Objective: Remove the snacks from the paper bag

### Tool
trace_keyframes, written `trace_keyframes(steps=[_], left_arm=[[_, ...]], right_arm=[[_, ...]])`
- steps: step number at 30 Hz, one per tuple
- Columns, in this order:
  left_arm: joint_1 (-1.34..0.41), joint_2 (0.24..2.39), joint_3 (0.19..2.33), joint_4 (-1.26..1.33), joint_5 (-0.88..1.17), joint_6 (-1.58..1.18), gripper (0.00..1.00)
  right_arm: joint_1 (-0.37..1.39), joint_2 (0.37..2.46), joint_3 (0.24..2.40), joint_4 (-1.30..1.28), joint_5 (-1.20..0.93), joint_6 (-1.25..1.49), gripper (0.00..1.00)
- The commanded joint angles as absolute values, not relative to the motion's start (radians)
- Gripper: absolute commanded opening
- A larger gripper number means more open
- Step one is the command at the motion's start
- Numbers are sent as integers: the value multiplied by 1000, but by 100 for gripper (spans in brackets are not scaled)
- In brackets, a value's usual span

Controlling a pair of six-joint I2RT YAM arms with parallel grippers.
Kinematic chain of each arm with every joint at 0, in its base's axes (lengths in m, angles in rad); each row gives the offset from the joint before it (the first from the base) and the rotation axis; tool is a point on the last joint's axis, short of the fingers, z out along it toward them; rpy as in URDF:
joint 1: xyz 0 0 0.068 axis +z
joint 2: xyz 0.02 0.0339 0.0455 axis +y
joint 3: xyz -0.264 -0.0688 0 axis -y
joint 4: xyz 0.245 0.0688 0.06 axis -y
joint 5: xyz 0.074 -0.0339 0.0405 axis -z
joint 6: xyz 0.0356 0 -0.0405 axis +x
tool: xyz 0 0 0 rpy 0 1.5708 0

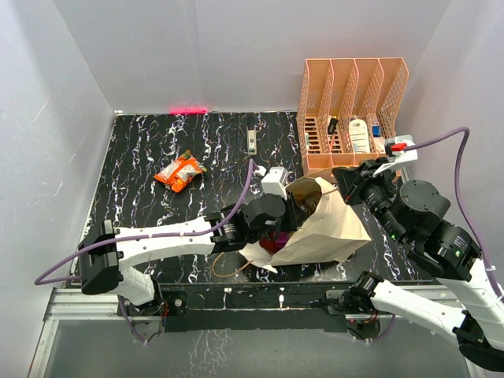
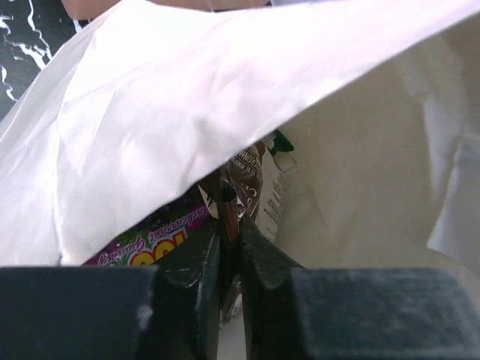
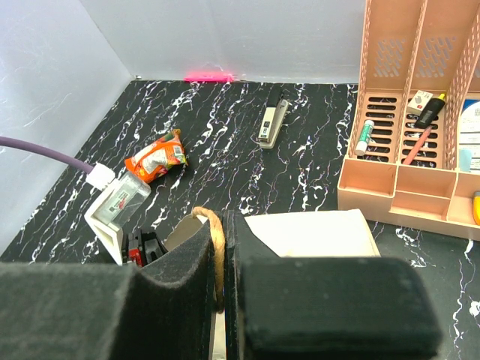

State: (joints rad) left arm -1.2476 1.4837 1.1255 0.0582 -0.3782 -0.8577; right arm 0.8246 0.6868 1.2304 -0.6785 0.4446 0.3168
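Observation:
The paper bag (image 1: 331,228) lies on its side, mouth toward the left arm. My left gripper (image 2: 229,225) reaches inside it, shut on the thin edge of a dark brown snack packet (image 2: 251,176). A purple snack packet (image 2: 142,247) lies just left of the fingers, and a bit of green packet (image 2: 281,142) shows behind. My right gripper (image 3: 223,225) is shut on the bag's brown cord handle (image 3: 217,255), holding the mouth up. An orange snack packet (image 1: 179,171) lies on the table at the far left, also in the right wrist view (image 3: 155,156).
A peach mesh file organiser (image 1: 354,110) with bottles and pens stands at the back right, close behind the bag. A stapler (image 1: 251,142) lies at the back centre. White walls close in the black marbled table (image 1: 142,205) on three sides.

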Motion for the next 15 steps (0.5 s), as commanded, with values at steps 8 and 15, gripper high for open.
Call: trace_keyframes(steps=[8,15], left_arm=[[-1242,1340,1224,16,-356,-778,0],[-1241,1224,1281,-38,-202,-725,0]], right_arm=[[821,651,1253,-620,474,323,8],[822,643,1252,-614,488,317,8]])
